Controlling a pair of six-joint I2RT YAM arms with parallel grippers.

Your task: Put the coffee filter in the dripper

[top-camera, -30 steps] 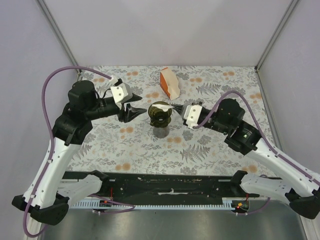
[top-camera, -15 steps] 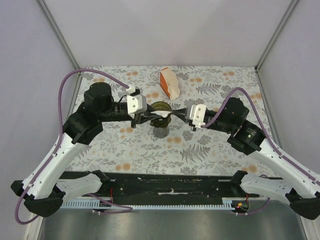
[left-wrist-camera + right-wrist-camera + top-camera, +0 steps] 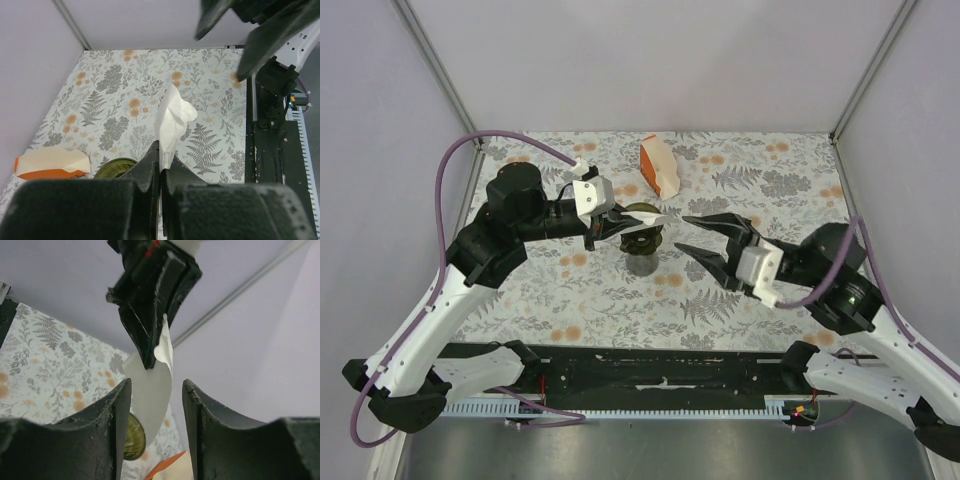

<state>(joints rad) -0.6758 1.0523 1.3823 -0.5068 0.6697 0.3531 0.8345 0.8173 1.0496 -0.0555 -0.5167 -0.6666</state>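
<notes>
Clearly the job is only partway done: the filter (image 3: 648, 220) hangs in the air just above the dripper (image 3: 638, 238), not yet seated in it. The left claw (image 3: 618, 222) is shut on the filter's edge, and the paper looks crumpled rather than spread into a cone. The right claw (image 3: 682, 233) stands half open and holds nothing, apart from the dripper on its left. What remains is opening the paper and lowering it in. As far as the left wrist view shows, the dripper holds nothing. Whether the pack (image 3: 660, 167) behind it holds anything cannot be told.

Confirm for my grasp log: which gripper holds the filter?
The left gripper, shut on the filter by the dripper; the right gripper is open, holding nothing.
</notes>
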